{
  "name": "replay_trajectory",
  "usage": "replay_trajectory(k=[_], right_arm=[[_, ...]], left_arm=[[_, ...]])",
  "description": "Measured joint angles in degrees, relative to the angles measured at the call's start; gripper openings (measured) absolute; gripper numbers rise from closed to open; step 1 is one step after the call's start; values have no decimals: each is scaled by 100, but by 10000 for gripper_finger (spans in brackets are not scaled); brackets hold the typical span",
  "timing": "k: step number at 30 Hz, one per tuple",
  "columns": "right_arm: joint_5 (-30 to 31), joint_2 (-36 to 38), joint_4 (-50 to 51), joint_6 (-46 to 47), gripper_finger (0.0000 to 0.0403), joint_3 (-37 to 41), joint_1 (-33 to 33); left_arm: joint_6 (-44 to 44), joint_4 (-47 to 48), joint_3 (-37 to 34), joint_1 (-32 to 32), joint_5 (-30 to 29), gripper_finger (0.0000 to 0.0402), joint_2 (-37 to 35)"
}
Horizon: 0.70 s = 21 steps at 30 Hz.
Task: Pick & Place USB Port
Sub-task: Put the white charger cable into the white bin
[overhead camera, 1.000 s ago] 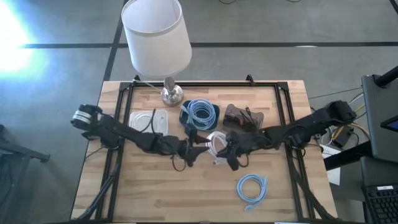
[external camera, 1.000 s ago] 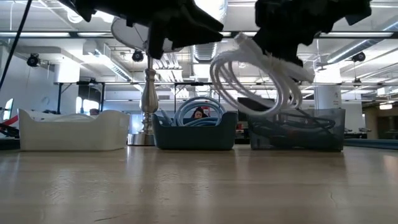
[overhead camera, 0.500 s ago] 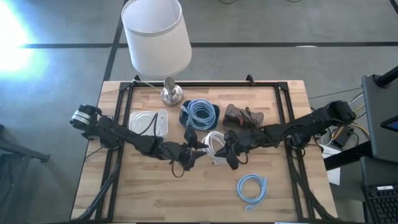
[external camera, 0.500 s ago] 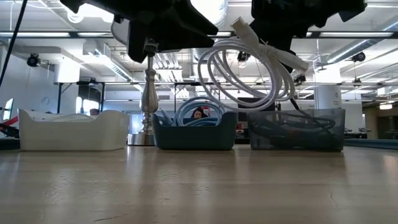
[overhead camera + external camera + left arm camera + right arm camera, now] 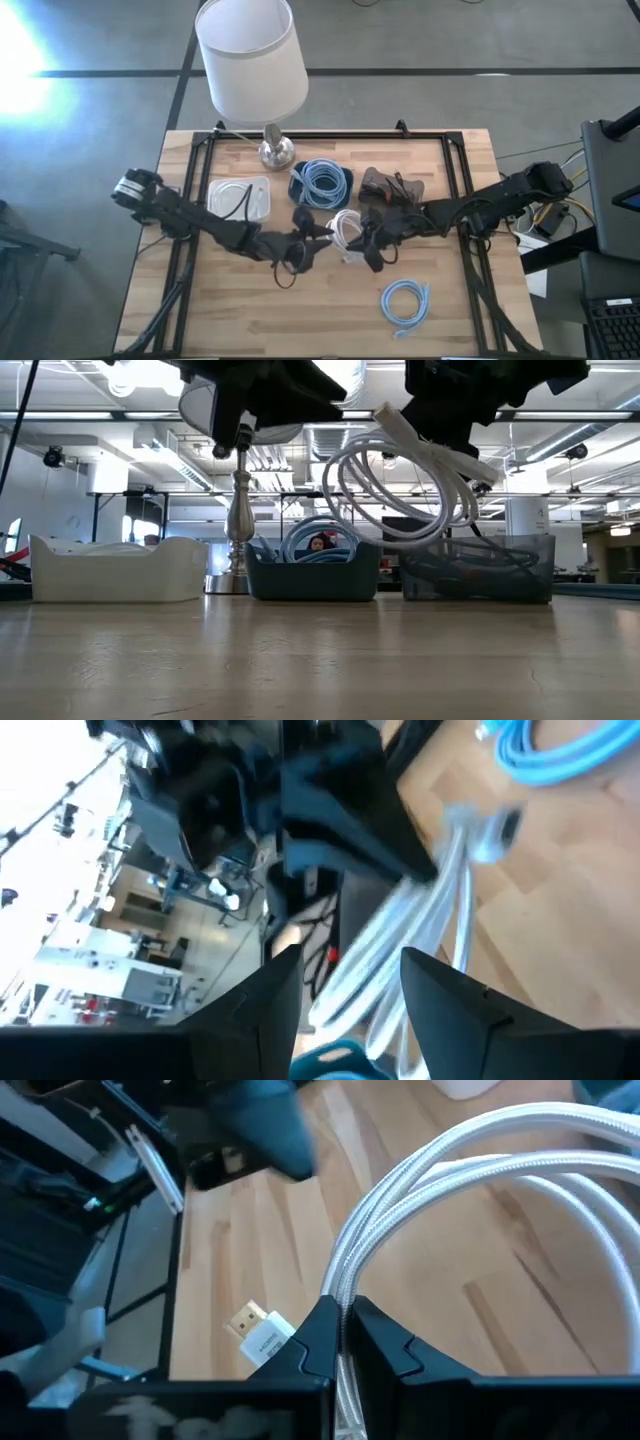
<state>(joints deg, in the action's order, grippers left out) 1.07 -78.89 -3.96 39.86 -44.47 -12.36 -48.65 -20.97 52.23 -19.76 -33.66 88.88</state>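
A white cable coil (image 5: 346, 228) hangs in the air over the table's middle, clear of the wood in the low view (image 5: 405, 490). My right gripper (image 5: 362, 243) comes from the table's right and is shut on the coil (image 5: 450, 1180). A white plug (image 5: 262, 1332) sticks out beside it. My left gripper (image 5: 308, 247) is just left of the coil and open. In its wrist view (image 5: 350, 1010) the coil's strands (image 5: 400, 940) run in line with the gap between its fingers; I cannot tell whether they touch. My right gripper pinches several bundled strands of the white coil (image 5: 345, 1285) between its two fingers (image 5: 390, 1345), which lie across the strands. It comes from the table's right. The coil is lifted clear and its loops (image 5: 440, 510) hang below the gripper.
Three bins stand along the far side: a white one (image 5: 240, 195), a blue one holding a blue cable (image 5: 322, 182) and a dark one with black cables (image 5: 390, 190). A lamp (image 5: 275, 150) stands behind them. A loose blue cable coil (image 5: 405, 300) lies near the right front.
The right gripper has shifted slightly toward the table's left with the coil. The coil's loops have shifted slightly toward the table's left. The left gripper has drawn slightly toward the table's left and stayed open.
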Motion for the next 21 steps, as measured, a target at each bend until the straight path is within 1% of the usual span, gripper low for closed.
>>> replay_trajectory(k=[4, 7, 12, 17, 21], right_arm=[[111, 0, -39, -7, 13, 0, 9], [351, 0, -110, -35, 13, 0, 6], [401, 2, -109, -85, 13, 0, 17], [302, -2, -243, -85, 13, 0, 11], [64, -100, -607, -83, 13, 0, -2]], left_arm=[[276, -11, 11, -58, 121, 174, -40], [537, 4, -5, -69, 169, 174, 42], [466, 4, -91, -71, 152, 174, 164], [312, -78, -100, -62, -400, 174, 217], [159, -147, -100, -58, -463, 174, 241]])
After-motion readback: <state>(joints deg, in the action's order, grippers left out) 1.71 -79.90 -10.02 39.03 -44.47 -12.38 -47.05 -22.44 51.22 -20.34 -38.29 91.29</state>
